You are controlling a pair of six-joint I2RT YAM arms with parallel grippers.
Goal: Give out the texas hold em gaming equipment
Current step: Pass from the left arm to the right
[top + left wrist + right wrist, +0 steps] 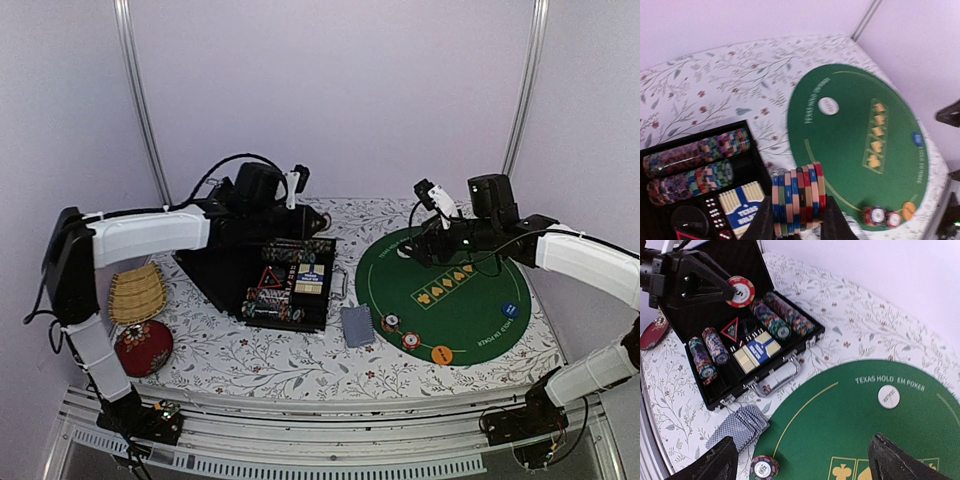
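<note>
**Top external: chip stack [797, 200] over black case [215, 265]**

Right jaws hang spread above the green mat [470, 310]; left jaws pinch the chip stack above the black case. Cards [357, 326] lie between them on the counter [280, 350]. Two chips [390, 323] [411, 341] rest on the mat.

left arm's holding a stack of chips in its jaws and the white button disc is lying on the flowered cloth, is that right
Not quite. The white button disc lies on the green felt mat, not on the flowered cloth. The right wrist view shows it just below the printed lettering. The rest is right: the left jaws are shut on a stack of chips.
</note>
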